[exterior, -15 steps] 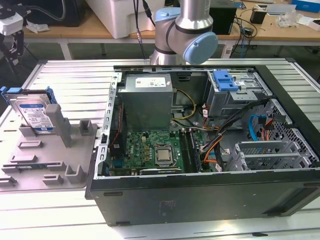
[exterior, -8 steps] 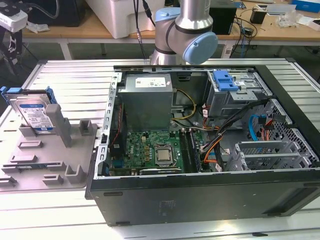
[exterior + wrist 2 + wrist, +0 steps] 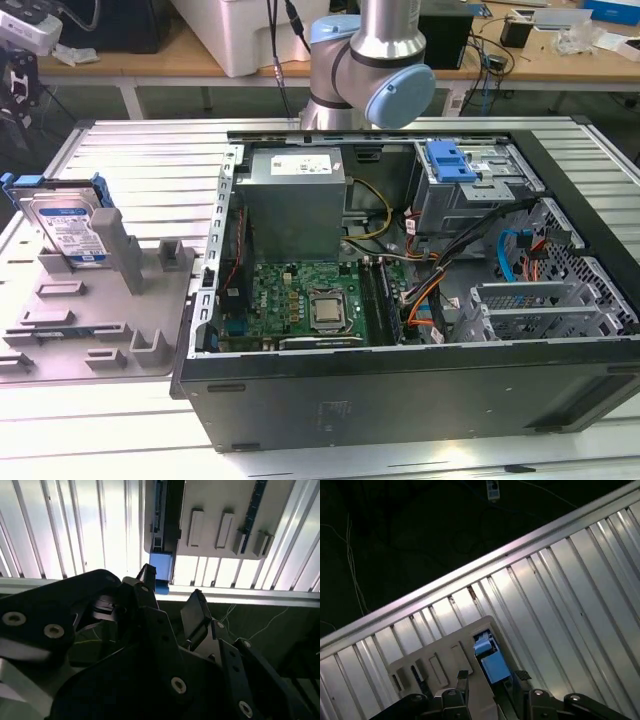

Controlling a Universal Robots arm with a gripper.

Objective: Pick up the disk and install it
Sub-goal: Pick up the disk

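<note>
In the exterior view the disk (image 3: 68, 228), silver with a white-and-blue label and a blue carrier frame, leans upright in a grey holder stand (image 3: 95, 325) on the exterior view's left. Both wrist views look down on it edge-on: the disk (image 3: 166, 515) and its blue frame end (image 3: 490, 661) stand on the grey stand (image 3: 215, 510). My gripper (image 3: 172, 592) (image 3: 491, 679) hangs well above it, open, its dark fingers (image 3: 196, 611) apart with nothing between them. The blue frame end lines up with the gap.
An open computer case (image 3: 400, 400) lies to the exterior view's right of the stand, with a grey power-supply box (image 3: 295, 190), motherboard (image 3: 310, 300), cables and a drive cage topped by a blue latch plate (image 3: 450, 160). The ribbed metal table's edge (image 3: 470, 575) runs close by the stand.
</note>
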